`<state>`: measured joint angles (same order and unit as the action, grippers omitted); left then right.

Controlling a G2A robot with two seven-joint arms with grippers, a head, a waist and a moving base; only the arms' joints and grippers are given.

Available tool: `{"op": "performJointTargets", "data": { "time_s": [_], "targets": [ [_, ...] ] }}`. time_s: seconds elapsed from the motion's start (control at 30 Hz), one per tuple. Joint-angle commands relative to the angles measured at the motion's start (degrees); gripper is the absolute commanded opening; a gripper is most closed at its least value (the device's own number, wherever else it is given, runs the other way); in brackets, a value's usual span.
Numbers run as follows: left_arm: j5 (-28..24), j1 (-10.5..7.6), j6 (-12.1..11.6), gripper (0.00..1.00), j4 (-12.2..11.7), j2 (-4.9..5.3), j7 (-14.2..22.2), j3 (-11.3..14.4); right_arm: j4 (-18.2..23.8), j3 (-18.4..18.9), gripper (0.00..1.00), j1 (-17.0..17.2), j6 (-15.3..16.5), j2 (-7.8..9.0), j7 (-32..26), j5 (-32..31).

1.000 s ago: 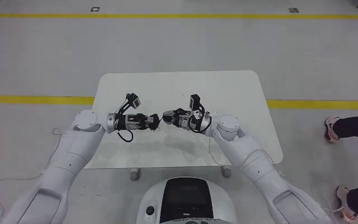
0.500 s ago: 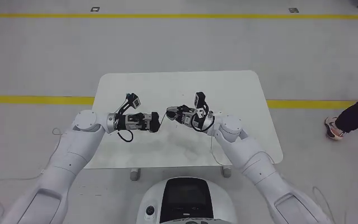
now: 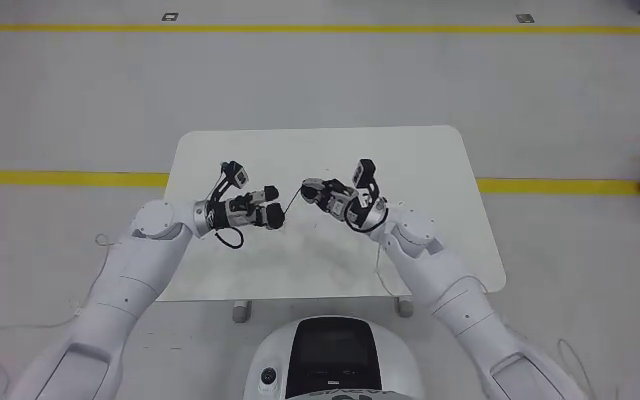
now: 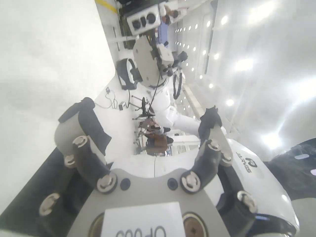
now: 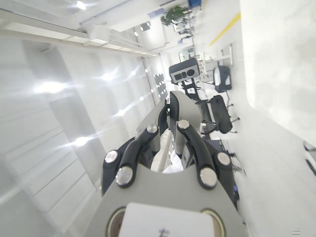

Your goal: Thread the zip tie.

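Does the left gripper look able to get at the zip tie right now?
Probably yes: the zip tie sticks out from the shut right gripper toward the open left gripper, above the table, with nothing between them.

White rounded arms [image 3: 125, 285], looped black cables [image 3: 228, 242], grey screw-studded left pincer [image 4: 148, 109].

table [image 3: 420, 160] | left claw [image 3: 273, 205] and right claw [image 3: 308, 188] near, tips facing | zip tie [image 3: 293, 200] between them
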<state>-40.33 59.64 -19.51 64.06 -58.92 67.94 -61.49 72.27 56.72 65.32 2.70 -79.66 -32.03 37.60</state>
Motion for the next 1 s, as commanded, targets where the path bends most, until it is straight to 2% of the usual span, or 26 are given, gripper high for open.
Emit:
{"op": "performJointTargets", "data": {
  "time_s": [0.0,0.1,0.17,0.3,0.6,0.63,0.67,0.7,0.77,0.83,0.97],
  "targets": [
    [1.2,2.33,0.0,1.0,2.7,-0.29,-3.7,-2.6,0.8,-0.4,0.0,1.3,3.0,-0.34,4.2,-0.1],
    [5.2,4.78,0.0,1.0,5.9,-1.18,-8.4,-4.7,1.8,-1.3,0.0,2.9,6.7,-1.01,10.1,-0.4],
    [6.7,5.78,0.0,1.0,7.1,-1.92,-9.9,-5.1,2.0,-2.0,0.0,3.5,8.4,-1.44,12.8,-0.4],
    [7.2,6.41,0.0,1.0,7.4,-3.81,-12.9,-5.5,1.6,-3.1,0.0,3.7,11.4,-2.24,18.0,-1.9],
    [7.2,6.41,0.0,1.0,7.4,-3.81,-12.9,-5.5,1.6,-3.3,0.0,3.7,11.8,-2.33,18.5,-2.4],
    [7.2,6.41,0.0,1.0,7.4,-3.81,-12.9,-5.5,1.2,-3.4,0.0,3.5,11.5,-2.2,19.3,-5.0],
    [7.2,6.69,0.0,1.0,8.0,-3.87,-13.6,-5.3,1.3,-3.6,0.0,3.1,11.1,-2.03,21.8,-10.5],
    [7.3,7.2,0.1,1.0,8.2,-3.93,-14.6,-5.1,2.6,-4.0,0.0,3.7,11.2,-2.07,24.6,-13.6],
    [5.9,7.5,0.3,1.0,8.5,-4.06,-14.7,-4.8,4.1,-4.2,0.0,4.6,11.3,-2.24,27.0,-14.8],
    [2.6,7.48,0.5,1.0,7.9,-4.27,-13.6,-4.5,4.9,-4.3,0.0,5.1,11.2,-2.35,29.5,-17.3],
    [0.1,6.54,1.0,1.0,6.0,-4.61,-12.1,-3.6,5.5,-4.7,0.0,5.7,11.3,-2.64,31.3,-19.7]
  ]
}}
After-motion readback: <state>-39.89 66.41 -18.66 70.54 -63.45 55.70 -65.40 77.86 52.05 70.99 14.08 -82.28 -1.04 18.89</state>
